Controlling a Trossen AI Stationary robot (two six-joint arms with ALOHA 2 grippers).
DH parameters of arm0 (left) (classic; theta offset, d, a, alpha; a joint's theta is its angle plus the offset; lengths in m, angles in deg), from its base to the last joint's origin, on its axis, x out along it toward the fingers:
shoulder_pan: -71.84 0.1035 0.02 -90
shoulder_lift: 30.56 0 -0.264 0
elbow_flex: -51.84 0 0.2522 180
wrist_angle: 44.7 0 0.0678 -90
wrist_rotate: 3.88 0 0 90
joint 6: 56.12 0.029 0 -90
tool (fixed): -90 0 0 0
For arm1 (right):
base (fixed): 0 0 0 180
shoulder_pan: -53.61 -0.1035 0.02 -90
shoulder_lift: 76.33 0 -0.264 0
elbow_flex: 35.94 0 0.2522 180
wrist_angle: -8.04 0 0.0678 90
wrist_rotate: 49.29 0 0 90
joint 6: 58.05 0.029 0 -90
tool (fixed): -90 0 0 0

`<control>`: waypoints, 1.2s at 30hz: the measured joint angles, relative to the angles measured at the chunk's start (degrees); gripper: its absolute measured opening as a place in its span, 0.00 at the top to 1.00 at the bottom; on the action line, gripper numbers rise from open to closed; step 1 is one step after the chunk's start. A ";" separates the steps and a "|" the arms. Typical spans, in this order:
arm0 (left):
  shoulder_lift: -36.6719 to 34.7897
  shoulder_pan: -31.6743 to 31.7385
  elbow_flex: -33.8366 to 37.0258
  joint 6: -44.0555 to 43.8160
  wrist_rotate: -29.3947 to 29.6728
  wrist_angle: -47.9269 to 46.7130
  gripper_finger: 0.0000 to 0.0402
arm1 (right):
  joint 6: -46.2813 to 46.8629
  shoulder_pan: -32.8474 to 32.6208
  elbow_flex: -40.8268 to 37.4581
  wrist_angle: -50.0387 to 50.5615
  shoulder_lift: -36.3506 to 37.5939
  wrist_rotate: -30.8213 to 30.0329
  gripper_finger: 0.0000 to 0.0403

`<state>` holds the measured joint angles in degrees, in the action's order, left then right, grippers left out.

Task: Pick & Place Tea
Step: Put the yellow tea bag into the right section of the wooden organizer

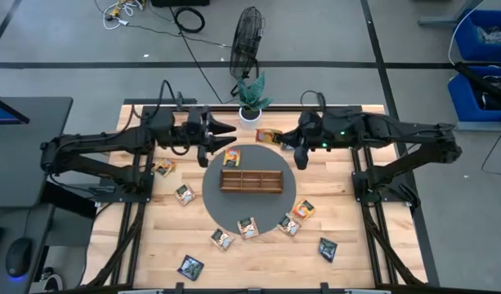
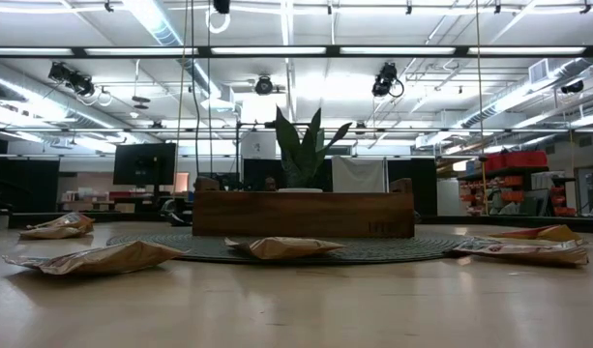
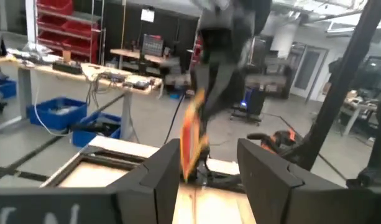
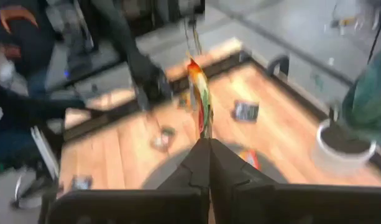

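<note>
The right hand (image 4: pixel 204 146), just right of the frame's centre in the high view, is pinching an orange sachet (image 4: pixel 199 93) edge-up, its long axis running away from the closed fingers. The left hand (image 3: pixel 209 163) is standing parted opposite it, holding nothing, above the back edge of the round mat.

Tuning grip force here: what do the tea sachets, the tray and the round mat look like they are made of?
Tea sachets: thin foil or coated paper, judging by the crinkled, puffy faces with a slight sheen. Tray: brown wood with thin dividers, matte. Round mat: dark grey and dull; the weave-like edge in the low view suggests fabric or felt, uncertain.
</note>
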<state>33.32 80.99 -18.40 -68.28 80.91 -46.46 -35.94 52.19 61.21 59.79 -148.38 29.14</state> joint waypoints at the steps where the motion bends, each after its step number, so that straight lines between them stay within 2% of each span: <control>1: -0.77 0.00 0.06 -0.11 0.05 -1.96 0.59 | 0.13 0.22 -0.09 1.21 -0.15 0.45 1.00; 10: -5.92 0.47 0.20 0.86 0.39 -14.83 0.59 | 1.59 2.74 -0.03 7.45 -2.34 6.57 1.00; 13: -7.27 0.67 0.19 0.83 0.95 -18.59 0.59 | 1.40 3.96 0.84 10.59 -4.39 10.26 1.00; 16: -8.34 0.96 0.18 0.82 0.98 -21.13 0.59 | -0.82 4.87 4.95 17.21 -8.52 12.60 1.00; 21: -9.34 1.03 0.14 -0.49 1.17 -22.38 0.59 | -8.73 5.89 15.63 32.71 -18.24 12.72 1.00; 24: -9.36 1.03 0.17 -0.53 1.18 -22.71 0.59 | -13.34 6.07 21.28 38.36 -23.61 12.56 1.00; 29: -9.36 1.03 0.17 -0.55 1.18 -23.82 0.59 | -18.70 6.26 27.49 43.00 -31.26 12.52 1.00; 36: -9.36 1.03 0.17 -0.55 1.18 -24.97 0.59 | -23.23 6.26 28.49 45.39 -37.87 12.52 1.00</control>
<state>23.96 82.01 -18.24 -68.83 82.09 -71.42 -59.17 58.45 89.69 105.18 -186.25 41.66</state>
